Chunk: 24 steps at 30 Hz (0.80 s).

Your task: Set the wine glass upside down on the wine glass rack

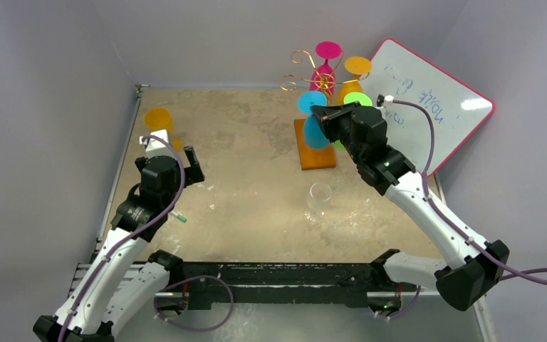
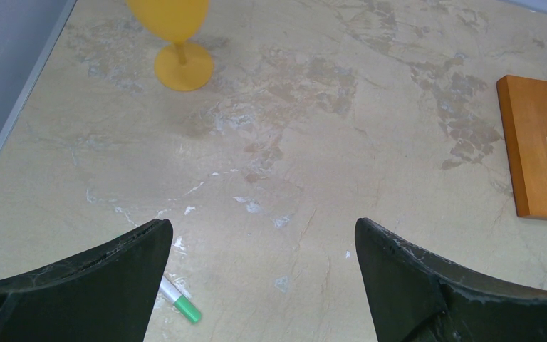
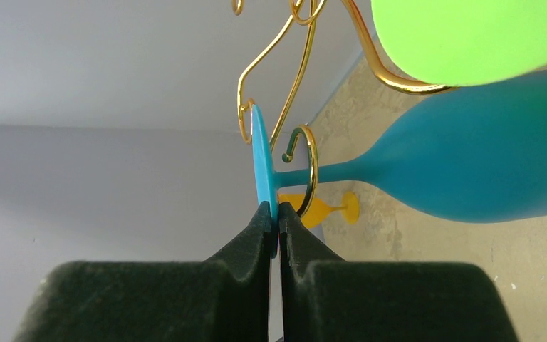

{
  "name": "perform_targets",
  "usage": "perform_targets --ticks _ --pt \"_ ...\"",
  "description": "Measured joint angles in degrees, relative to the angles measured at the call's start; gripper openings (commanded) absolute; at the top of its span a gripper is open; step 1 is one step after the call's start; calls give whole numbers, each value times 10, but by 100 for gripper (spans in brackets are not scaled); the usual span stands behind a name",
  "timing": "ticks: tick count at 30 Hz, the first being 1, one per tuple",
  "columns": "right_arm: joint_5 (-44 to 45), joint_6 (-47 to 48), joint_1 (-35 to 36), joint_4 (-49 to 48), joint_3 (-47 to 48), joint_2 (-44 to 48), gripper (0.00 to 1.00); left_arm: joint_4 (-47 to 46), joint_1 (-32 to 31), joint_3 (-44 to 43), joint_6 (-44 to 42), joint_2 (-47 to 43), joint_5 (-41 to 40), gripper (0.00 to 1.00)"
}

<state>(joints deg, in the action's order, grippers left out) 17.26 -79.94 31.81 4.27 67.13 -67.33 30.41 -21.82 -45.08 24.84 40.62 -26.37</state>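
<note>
The blue wine glass (image 1: 316, 132) hangs upside down at the gold wire wine glass rack (image 1: 305, 70), which stands on an orange-brown wooden base (image 1: 315, 155). In the right wrist view its stem sits inside a gold hook (image 3: 308, 171), and its bowl (image 3: 470, 171) lies to the right. My right gripper (image 3: 278, 212) is shut on the edge of the glass's flat blue foot (image 3: 262, 160). It shows from above as the right gripper (image 1: 322, 114) beside the rack. My left gripper (image 2: 263, 235) is open over bare table on the left side, holding nothing.
Pink (image 1: 327, 53), orange (image 1: 357, 67) and green (image 1: 357, 98) glasses hang on the rack. A clear glass (image 1: 319, 199) stands mid-table. A yellow glass (image 2: 178, 43) stands at the far left. A green-capped marker (image 2: 181, 303) lies under the left gripper. A pink-framed whiteboard (image 1: 434, 100) leans at the back right.
</note>
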Motion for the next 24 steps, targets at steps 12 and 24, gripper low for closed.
perform_targets --ticks 12,24 --pt "16 0 -1 4 0 4 14 0 0 0 0 1 0 100" --pt "17 2 -1 10 -1 13 29 0 0 0 0 7 0 100"
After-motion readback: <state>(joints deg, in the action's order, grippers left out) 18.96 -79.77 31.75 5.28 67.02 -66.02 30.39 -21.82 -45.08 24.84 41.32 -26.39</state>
